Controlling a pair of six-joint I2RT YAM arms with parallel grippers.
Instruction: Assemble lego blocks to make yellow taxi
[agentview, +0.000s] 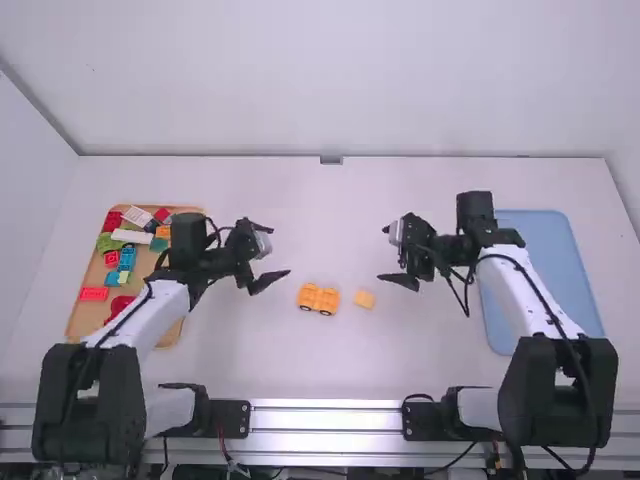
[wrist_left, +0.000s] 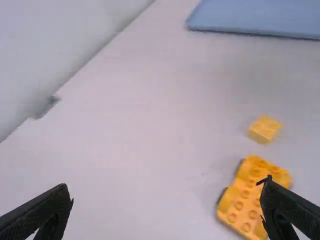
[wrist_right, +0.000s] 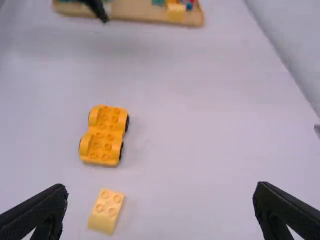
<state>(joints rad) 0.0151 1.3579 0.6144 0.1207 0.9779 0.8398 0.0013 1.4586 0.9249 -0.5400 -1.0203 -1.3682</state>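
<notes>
Wooden tray (agentview: 90, 318) sits at the left side of the frame, loaded with toy bricks in red, green, blue and white, among them a red brick (agentview: 94, 294) and a long white brick (agentview: 133, 236). Blue tray (agentview: 540, 240) lies at the right. The left arm (agentview: 150, 315) crosses over part of the wooden tray, and the right arm (agentview: 530, 295) passes over part of the blue one, hiding what is beneath.

In the lower middle of the frame, the yellow wheeled Duplo base (agentview: 318, 299) rests on the tabletop (agentview: 330, 210), with the small yellow block (agentview: 364, 299) just beside it to the right, not touching. The left pincer (agentview: 281, 250) and the right pincer (agentview: 382, 253) are both spread open, holding nothing, facing each other across the middle.

In the left wrist view, one finger (wrist_left: 287, 212) covers part of the base; the right wrist view cuts the wooden tray off at its border and blurs its bricks.

A wall (agentview: 340, 80) closes off the far edge, and a metal rail (agentview: 325, 420) runs along the near one. Wide tabletop stretches between the pincers and that wall.
</notes>
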